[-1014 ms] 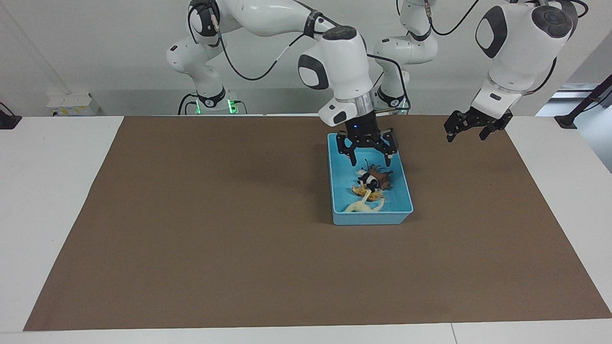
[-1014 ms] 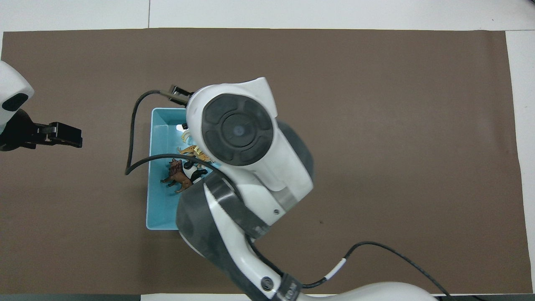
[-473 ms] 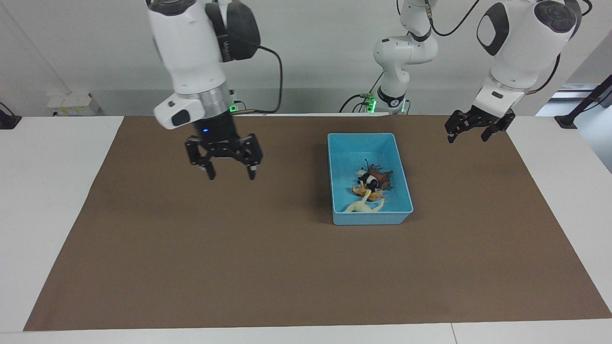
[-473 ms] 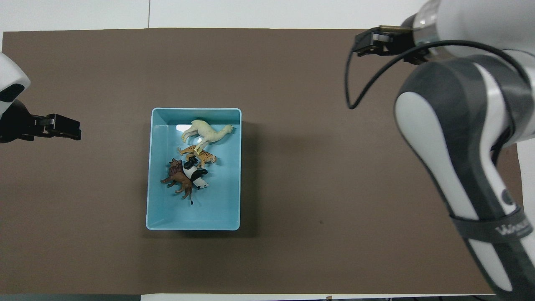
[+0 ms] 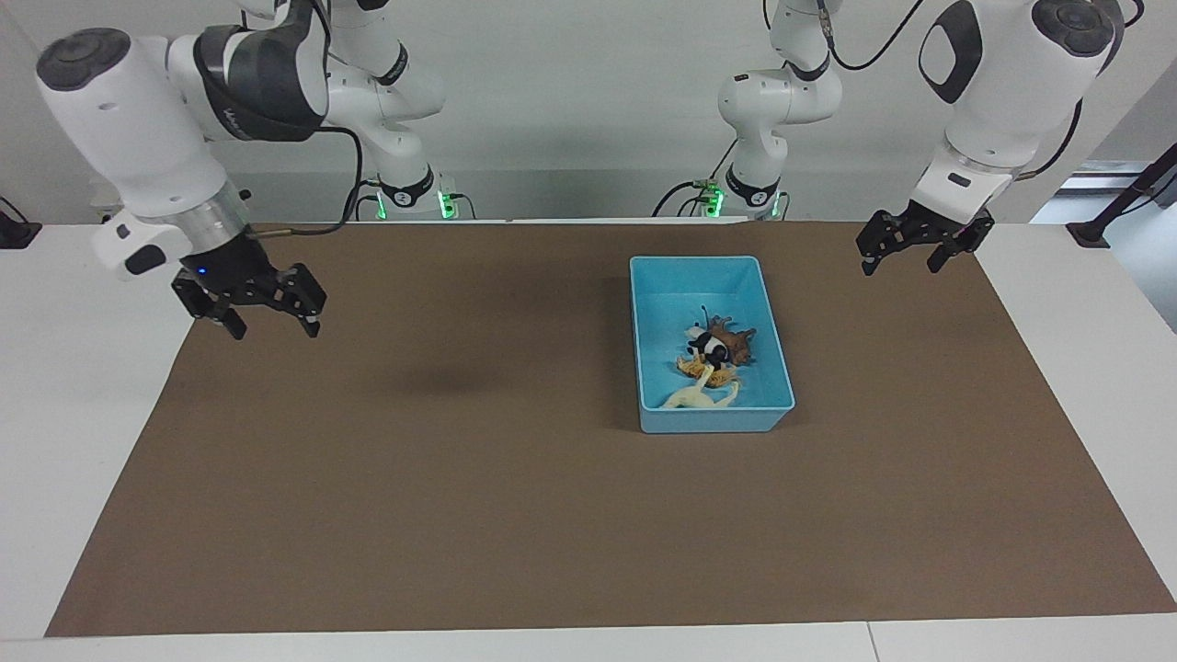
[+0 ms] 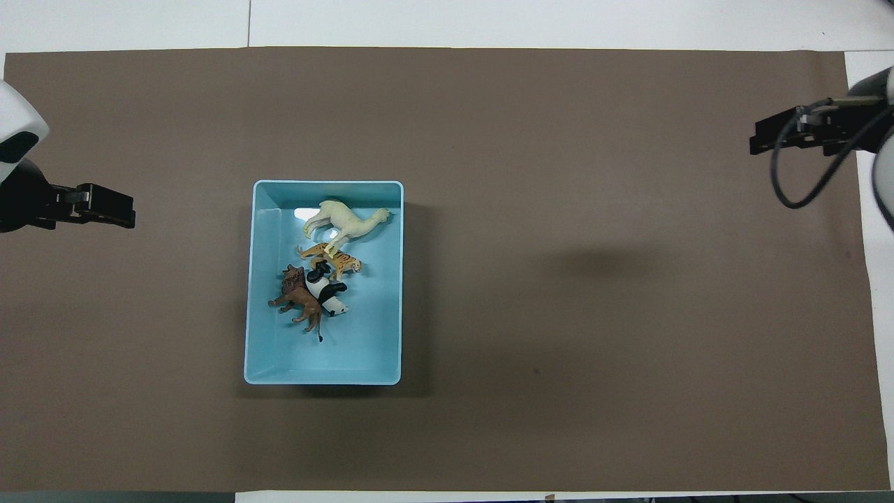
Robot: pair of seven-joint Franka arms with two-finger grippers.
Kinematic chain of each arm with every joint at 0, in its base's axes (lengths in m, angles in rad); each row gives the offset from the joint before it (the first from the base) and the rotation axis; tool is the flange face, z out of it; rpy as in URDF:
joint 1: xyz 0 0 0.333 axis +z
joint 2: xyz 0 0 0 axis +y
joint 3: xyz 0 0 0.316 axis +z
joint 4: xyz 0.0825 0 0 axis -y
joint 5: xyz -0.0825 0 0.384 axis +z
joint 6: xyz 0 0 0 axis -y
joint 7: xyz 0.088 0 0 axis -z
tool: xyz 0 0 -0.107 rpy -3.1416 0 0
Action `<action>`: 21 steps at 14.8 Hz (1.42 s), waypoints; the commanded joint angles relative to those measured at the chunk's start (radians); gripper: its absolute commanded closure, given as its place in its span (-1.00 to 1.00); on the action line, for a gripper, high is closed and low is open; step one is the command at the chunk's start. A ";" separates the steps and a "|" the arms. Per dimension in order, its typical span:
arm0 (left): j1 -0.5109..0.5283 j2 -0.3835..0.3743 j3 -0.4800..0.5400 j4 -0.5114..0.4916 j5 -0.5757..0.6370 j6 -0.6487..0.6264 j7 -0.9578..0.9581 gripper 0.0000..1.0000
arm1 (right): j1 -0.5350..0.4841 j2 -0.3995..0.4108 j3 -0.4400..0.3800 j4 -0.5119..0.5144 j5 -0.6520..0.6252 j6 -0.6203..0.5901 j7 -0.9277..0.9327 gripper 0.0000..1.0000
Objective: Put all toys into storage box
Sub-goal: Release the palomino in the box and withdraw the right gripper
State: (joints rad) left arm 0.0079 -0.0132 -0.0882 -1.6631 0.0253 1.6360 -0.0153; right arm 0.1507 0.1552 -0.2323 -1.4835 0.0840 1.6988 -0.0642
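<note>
All four toys lie in the light blue rectangular plastic storage box [image 6: 279, 363], so I judge the task finished: cream-white horse [image 6: 346, 220], orange striped tiger [image 6: 330, 256], black-and-white panda [image 6: 327, 293], brown lion [image 6: 297, 299]. The left arm waits at its table [image 5: 110, 386] end, the right arm is still moving away to its own (nothing held): left hand [image 5: 897, 255] and right hand [image 5: 268, 322], fingers apart. The overhead view separates each figurine; the facing view shows a heap.

Glossy white rounded arm shells with dark grey joint caps; black cables loop along them; black two-finger left gripper [image 5: 899, 257] and right gripper [image 5: 273, 325]; green lights glow at both bases.
</note>
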 commanded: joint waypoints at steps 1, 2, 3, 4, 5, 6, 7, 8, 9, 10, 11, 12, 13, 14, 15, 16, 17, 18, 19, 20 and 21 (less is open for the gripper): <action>-0.005 0.019 0.010 0.031 -0.012 -0.030 0.014 -1.00 | -0.063 -0.123 0.019 -0.084 -0.030 -0.068 -0.075 -1.00; -0.003 0.018 0.008 0.031 -0.012 -0.028 0.015 -1.00 | -0.086 -0.156 0.025 -0.104 -0.039 -0.079 -0.086 -1.00; -0.003 0.016 0.010 0.025 -0.012 -0.024 0.014 -1.00 | -0.111 -0.193 0.033 -0.127 -0.052 -0.094 -0.094 -1.00; -0.003 0.013 0.008 0.019 -0.012 -0.021 0.014 -1.00 | -0.120 -0.218 0.040 -0.139 -0.056 -0.109 -0.097 -1.00; 0.000 0.010 0.008 0.011 -0.012 -0.018 0.014 -1.00 | -0.132 -0.236 0.045 -0.142 -0.062 -0.143 -0.094 -1.00; 0.000 0.010 0.008 0.011 -0.012 -0.021 0.014 -1.00 | -0.146 -0.249 0.060 -0.144 -0.072 -0.184 -0.092 -1.00; -0.002 0.010 0.008 0.009 -0.012 -0.019 0.014 -1.00 | -0.179 -0.255 0.085 -0.139 -0.076 -0.203 -0.094 -1.00; -0.002 0.009 0.008 0.008 -0.012 -0.019 0.014 -1.00 | -0.213 -0.253 0.121 -0.126 -0.078 -0.212 -0.091 -1.00; -0.003 0.009 0.008 0.006 -0.012 -0.021 0.014 -1.00 | -0.229 -0.247 0.137 -0.104 -0.078 -0.218 -0.082 -1.00; -0.009 0.009 0.008 0.006 -0.012 -0.022 0.014 -1.00 | -0.232 -0.238 0.139 -0.081 -0.076 -0.243 -0.066 -1.00; -0.009 0.009 0.007 0.006 -0.012 -0.025 0.012 -1.00 | -0.232 -0.235 0.139 -0.075 -0.081 -0.261 -0.062 -1.00; -0.009 0.007 0.005 0.000 -0.012 -0.027 0.012 -1.00 | -0.224 -0.237 0.140 -0.078 -0.114 -0.274 -0.063 -1.00; -0.009 0.006 0.007 -0.004 -0.012 -0.025 0.011 -1.00 | -0.221 -0.237 0.142 -0.087 -0.147 -0.263 -0.069 -1.00; -0.009 0.001 0.005 -0.007 -0.012 -0.021 0.009 -1.00 | -0.223 -0.235 0.145 -0.095 -0.151 -0.240 -0.069 -1.00; -0.009 0.001 0.007 -0.007 -0.012 -0.019 0.008 -1.00 | -0.223 -0.232 0.146 -0.106 -0.155 -0.226 -0.069 -1.00; -0.005 -0.001 0.007 -0.006 -0.010 -0.016 0.008 -1.00 | -0.223 -0.226 0.146 -0.115 -0.158 -0.219 -0.072 -1.00; 0.001 -0.001 0.007 -0.007 -0.012 -0.016 0.008 -1.00 | -0.223 -0.226 0.146 -0.115 -0.159 -0.218 -0.081 -1.00; 0.006 -0.001 0.007 -0.007 -0.010 -0.016 0.008 -1.00 | -0.223 -0.224 0.148 -0.113 -0.158 -0.226 -0.088 -1.00; 0.006 -0.001 0.007 -0.007 -0.012 -0.016 0.008 -1.00 | -0.226 -0.224 0.155 -0.112 -0.158 -0.231 -0.088 -1.00; 0.006 -0.001 0.007 -0.007 -0.012 -0.016 0.008 -1.00 | -0.227 -0.226 0.159 -0.112 -0.158 -0.232 -0.088 -1.00; 0.004 -0.001 0.007 -0.007 -0.010 -0.016 0.008 -1.00 | -0.227 -0.226 0.160 -0.110 -0.158 -0.234 -0.088 -1.00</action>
State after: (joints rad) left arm 0.0086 -0.0079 -0.0825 -1.6674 0.0253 1.6282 -0.0153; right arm -0.0589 -0.0603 -0.0940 -1.5839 -0.0590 1.4609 -0.1422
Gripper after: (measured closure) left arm 0.000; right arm 0.000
